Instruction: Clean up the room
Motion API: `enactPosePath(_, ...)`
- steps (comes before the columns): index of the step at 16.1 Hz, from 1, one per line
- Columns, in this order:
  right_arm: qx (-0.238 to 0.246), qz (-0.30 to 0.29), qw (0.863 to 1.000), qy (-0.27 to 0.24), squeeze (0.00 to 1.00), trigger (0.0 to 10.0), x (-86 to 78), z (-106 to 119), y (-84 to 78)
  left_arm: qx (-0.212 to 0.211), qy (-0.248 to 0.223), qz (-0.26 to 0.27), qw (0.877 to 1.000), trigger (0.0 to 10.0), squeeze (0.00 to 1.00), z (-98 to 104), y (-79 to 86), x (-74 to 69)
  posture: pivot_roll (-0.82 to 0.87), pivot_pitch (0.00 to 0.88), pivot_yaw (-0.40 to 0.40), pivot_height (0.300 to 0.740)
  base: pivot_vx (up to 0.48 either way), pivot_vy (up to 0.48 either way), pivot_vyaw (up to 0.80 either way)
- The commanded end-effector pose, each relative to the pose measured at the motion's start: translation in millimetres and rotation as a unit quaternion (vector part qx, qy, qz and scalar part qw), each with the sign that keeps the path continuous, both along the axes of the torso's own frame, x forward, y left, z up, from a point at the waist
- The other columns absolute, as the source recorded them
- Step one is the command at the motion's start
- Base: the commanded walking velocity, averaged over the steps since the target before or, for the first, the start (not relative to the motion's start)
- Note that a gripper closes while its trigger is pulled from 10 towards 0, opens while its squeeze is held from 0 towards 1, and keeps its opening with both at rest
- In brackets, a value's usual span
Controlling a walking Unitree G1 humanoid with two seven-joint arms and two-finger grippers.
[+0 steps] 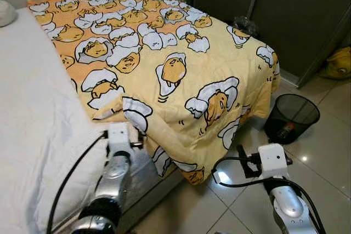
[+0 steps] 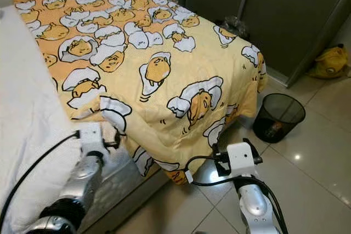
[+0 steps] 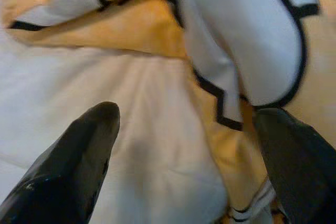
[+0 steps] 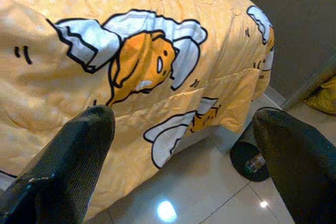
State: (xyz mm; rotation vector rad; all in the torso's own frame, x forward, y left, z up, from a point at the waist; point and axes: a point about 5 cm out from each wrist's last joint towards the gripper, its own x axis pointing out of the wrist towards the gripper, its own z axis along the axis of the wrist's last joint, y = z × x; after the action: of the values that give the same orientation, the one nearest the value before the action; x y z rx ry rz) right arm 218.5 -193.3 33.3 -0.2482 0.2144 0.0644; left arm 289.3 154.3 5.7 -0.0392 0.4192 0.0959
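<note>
The silver left arm (image 1: 112, 182) is reaching forward with its white wrist block raised, and its left end effector (image 3: 189, 129) is holding its two long black fingers (image 3: 79, 156) spread wide apart. The silver right arm (image 1: 288, 204) is extending forward lower down, and its right end effector (image 4: 184, 129) is likewise keeping both black fingers (image 4: 73, 156) parted, gripping nothing.

Left gripper (image 3: 184, 129) hangs with fingers spread over open white sheet (image 1: 33, 108), the yellow blanket (image 1: 181, 58) edge bunched just ahead and under one finger. Right gripper (image 4: 184, 124), fingers wide, hovers above bare tile floor (image 1: 323, 152) by the bed's corner; blanket drape walls off one side. A black wastebasket (image 1: 290, 116) stands near, something inside, hard to tell what. Dark closet doors (image 1: 296, 9) close the far side.
</note>
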Motion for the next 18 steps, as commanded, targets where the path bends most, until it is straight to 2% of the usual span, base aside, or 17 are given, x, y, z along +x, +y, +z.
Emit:
enactPosePath(1, 0.008, 0.007, 1.0, 0.004, 0.0, 10.0, -1.9, 1, 1.6, 0.006, -0.009, -0.018, 1.0, 10.0, 0.0, 5, -4.7, 6.1, -0.19, 0.035, 0.005, 0.735, 0.0, 0.0, 0.0)
enactPosePath(5, 0.018, 0.022, 1.0, 0.007, 0.0, 10.0, -2.4, 2, 8.0, 0.004, -0.01, -0.041, 0.999, 10.0, 0.0, 11, -12.5, 17.8, -0.2, 0.042, 0.015, 0.735, 0.0, 0.0, 0.0)
enactPosePath(8, 0.021, 0.026, 0.999, 0.014, 0.0, 10.0, -2.3, 1, 11.2, -0.008, 0.024, -0.04, 0.999, 10.0, 0.0, 3, -15.0, 16.5, -0.19, 0.044, 0.011, 0.735, 0.0, 0.0, 0.0)
enactPosePath(13, 0.018, 0.022, 0.999, 0.016, 0.0, 10.0, -2.3, 1, 7.4, 0.001, 0.017, -0.046, 0.999, 10.0, 0.0, 5, -14.7, 19.7, -0.21, 0.047, 0.015, 0.735, 0.0, 0.0, 0.0)
enactPosePath(17, 0.021, 0.027, 0.999, 0.021, 0.0, 10.0, -3.6, 0, 10.0, 0.021, 0.012, -0.078, 0.997, 10.0, 0.0, 3, -19.5, 16.3, -0.21, 0.053, 0.01, 0.735, 0.0, 0.0, 0.0)
enactPosePath(18, 0.023, 0.029, 0.999, 0.019, 0.0, 10.0, -2.5, 2, 9.9, 0.043, 0.02, -0.098, 0.994, 10.0, 0.0, 0, -20.6, 14.7, -0.21, 0.056, 0.012, 0.735, 0.0, 0.0, 0.0)
